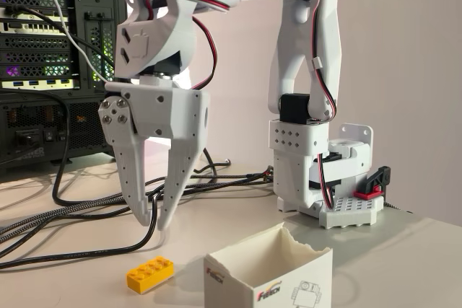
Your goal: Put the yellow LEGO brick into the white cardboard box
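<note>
- Yellow LEGO brick (150,274): smooth, slightly glossy plastic.
- White cardboard box (271,268): matt card with a rough, torn rim.
- Gripper (153,223): matt white plastic with metal screws.
- Cables (65,214): some with a woven braided sheath, others smooth black plastic.

Lettering on the box front

The small open-topped white cardboard box (271,275) carries a red-and-black logo on its front, seemingly reading "Feetech", though the letters are too small to be sure; a partly cut-off mark of the same kind sits on its left face.
</note>
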You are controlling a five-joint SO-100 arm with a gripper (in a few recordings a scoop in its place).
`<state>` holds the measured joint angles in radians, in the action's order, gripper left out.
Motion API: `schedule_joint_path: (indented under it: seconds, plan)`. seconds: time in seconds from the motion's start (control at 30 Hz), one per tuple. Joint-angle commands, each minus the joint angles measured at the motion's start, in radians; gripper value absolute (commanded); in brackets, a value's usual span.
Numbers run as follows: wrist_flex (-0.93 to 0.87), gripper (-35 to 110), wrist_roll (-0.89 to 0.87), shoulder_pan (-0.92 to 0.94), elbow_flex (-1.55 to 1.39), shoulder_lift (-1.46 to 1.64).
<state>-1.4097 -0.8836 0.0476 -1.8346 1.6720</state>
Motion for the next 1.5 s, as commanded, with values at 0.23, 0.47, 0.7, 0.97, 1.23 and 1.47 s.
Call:
schedule_joint_path:
  seconds: [0.23,0.47,0.7,0.97,1.23,1.47]
  plan:
    - [-0.034,26,-0.322,-0.023,0.091,-0.018]
    - [0.052,28,-0.396,-0.051,-0.003,-0.025]
    - [0.147,26,-0.436,-0.087,-0.123,0.003]
    - [0.198,24,-0.456,-0.106,-0.187,0.005]
    - [0.199,23,-0.462,-0.101,-0.179,-0.023]
    - [0.199,21,-0.483,-0.098,-0.169,-0.06]
